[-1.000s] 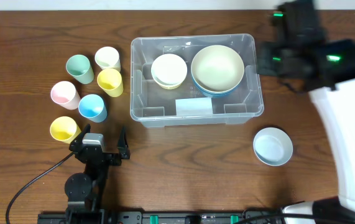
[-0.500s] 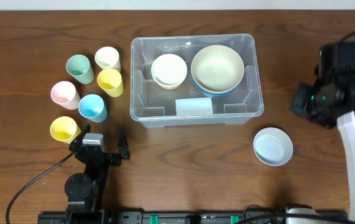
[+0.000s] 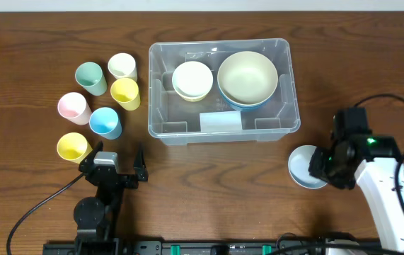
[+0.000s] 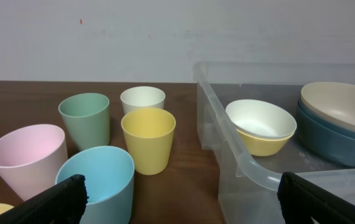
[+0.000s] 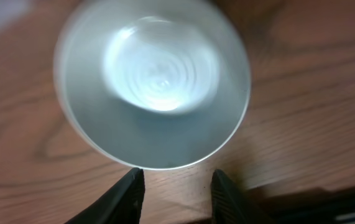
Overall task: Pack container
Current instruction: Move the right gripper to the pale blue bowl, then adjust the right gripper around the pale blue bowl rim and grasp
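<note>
Container point(image 3: 154, 106) sits upright at the middle of the surface point(image 3: 216, 191), toward the far side, with its white label point(image 3: 221, 122) at the near wall. Inside it, on the left, a white bowl point(image 3: 192, 76) is nested in a yellow bowl point(image 4: 259, 144). On the right a cream bowl point(image 3: 247, 75) is nested in a dark blue bowl point(image 4: 326, 138).

Six cups stand upright in a cluster left of the container, apart from it: green cup point(image 3: 90, 78), white cup point(image 3: 122, 66), yellow cup point(image 3: 125, 93), pink cup point(image 3: 73, 108), blue cup point(image 3: 105, 122) and a second yellow cup point(image 3: 73, 147) nearest the front.

The left fingers point(image 3: 141, 159) are spread wide and hold nothing. They hover well above the surface at the near side, just beside the second yellow cup, and face the cups and the container.

A pale blue bowl point(image 3: 302, 166) stands on the surface to the right, nearer than the container and apart from it. The right fingers point(image 5: 129, 190) hang over its right side, partly open with nothing between them. In the right wrist view the bowl's rim lies just beyond their tips, and whether they touch it cannot be told.
</note>
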`<action>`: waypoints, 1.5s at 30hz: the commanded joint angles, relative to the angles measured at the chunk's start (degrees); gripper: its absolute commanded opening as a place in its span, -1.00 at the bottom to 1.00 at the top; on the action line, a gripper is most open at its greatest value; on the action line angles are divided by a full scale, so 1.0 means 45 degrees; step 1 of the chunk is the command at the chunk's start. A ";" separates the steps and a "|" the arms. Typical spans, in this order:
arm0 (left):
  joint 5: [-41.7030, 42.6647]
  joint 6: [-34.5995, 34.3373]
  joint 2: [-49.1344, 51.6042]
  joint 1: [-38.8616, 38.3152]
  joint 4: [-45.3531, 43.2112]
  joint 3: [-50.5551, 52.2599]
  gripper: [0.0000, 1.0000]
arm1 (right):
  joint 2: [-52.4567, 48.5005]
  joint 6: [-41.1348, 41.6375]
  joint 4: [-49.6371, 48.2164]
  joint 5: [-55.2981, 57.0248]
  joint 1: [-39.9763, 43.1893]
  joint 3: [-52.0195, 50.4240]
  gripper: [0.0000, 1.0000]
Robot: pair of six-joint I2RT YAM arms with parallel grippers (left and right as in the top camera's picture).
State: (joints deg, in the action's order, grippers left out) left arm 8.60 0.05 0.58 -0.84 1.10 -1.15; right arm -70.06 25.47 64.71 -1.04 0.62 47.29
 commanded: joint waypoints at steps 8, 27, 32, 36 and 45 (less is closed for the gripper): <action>0.0136 0.0126 -0.0078 0.0039 0.0427 0.0204 0.96 | 0.0189 0.1010 -0.2040 -0.0296 0.0131 -0.2263 -0.38; 0.0136 0.0126 -0.0078 0.0039 0.0427 0.0204 0.96 | 0.0185 0.2098 -0.4352 0.0228 0.0136 -0.3138 -0.96; 0.0136 0.0126 -0.0078 0.0039 0.0427 0.0204 0.96 | 0.0185 0.2195 -0.4454 0.0432 0.0136 -0.3138 -0.97; 0.0136 0.0126 -0.0078 0.0039 0.0427 0.0204 0.96 | 0.0185 0.2438 -0.4381 0.0860 0.0136 -0.3138 -0.98; 0.0136 0.0126 -0.0078 0.0039 0.0427 0.0204 0.96 | 0.0185 0.3619 -0.5017 0.1229 0.0384 -0.3138 -0.98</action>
State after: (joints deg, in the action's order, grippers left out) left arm 8.60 0.05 0.58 -0.84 1.10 -1.15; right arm -69.87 38.79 43.13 3.03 0.80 33.39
